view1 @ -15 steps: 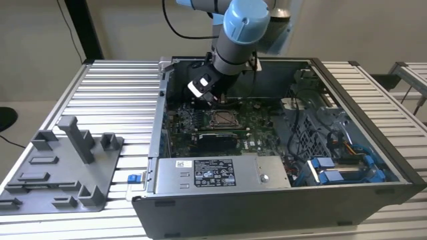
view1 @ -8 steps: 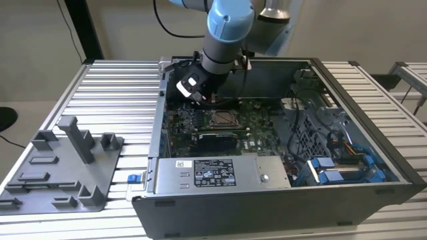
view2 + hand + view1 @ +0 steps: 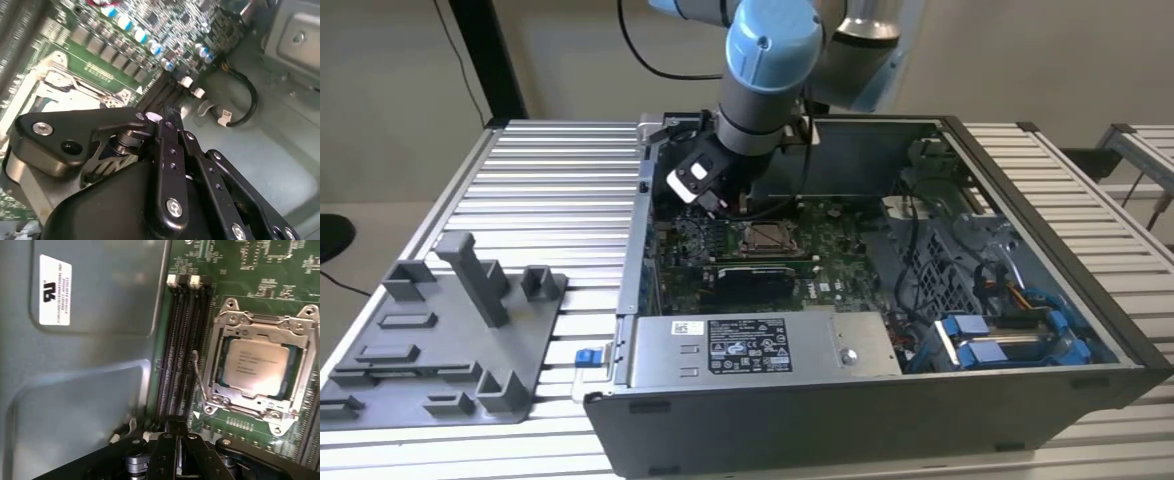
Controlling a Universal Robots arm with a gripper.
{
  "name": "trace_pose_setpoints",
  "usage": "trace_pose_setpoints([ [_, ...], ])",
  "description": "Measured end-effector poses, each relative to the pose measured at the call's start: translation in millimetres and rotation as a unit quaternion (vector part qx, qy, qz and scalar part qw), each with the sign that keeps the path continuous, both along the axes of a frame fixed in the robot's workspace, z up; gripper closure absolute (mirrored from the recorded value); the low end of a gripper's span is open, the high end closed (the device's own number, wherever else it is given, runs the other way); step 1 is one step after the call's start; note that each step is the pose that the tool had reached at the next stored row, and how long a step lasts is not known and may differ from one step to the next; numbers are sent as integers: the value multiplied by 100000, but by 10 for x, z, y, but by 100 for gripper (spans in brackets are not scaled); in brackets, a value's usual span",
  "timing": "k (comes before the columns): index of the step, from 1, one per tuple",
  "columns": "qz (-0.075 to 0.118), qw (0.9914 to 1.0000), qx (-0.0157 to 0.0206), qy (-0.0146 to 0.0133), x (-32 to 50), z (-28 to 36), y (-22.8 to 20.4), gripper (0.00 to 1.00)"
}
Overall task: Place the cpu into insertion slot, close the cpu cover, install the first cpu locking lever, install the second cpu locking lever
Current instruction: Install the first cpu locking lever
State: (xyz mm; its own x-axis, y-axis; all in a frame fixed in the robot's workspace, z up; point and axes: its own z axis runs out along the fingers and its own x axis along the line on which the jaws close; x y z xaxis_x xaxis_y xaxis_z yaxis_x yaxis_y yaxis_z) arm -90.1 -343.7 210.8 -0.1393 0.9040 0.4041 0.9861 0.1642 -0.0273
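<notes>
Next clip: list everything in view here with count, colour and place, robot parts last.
slatted metal table: one, silver, under everything.
open metal computer case: one, grey, on the table.
moulded fixture tray: one, grey, on the table at the exterior view's left.
boxy power supply: one, silver, inside the case's near edge.
plastic drive brackets: some, blue, at the exterior view's right in the case.
circuit board: one, green, on the case floor.
long memory slots: several, black, beside the cover.
thin square cpu cover: one, silvery, lying around the cpu.
flat square cpu: one, silver-grey, inside the cover's window.
robot arm: one, blue and grey, reaching into the case.
hand: one, black, near the memory slots' end.
</notes>
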Motion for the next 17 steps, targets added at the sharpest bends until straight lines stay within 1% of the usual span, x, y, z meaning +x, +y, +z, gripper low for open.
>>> trace_pose_setpoints([
  [5,13,100000,6,-18,7,-19,-3,100],
  [10,28,100000,8,-21,40,-49,-7,100],
  [17,29,100000,1,-14,47,-103,-34,100],
])
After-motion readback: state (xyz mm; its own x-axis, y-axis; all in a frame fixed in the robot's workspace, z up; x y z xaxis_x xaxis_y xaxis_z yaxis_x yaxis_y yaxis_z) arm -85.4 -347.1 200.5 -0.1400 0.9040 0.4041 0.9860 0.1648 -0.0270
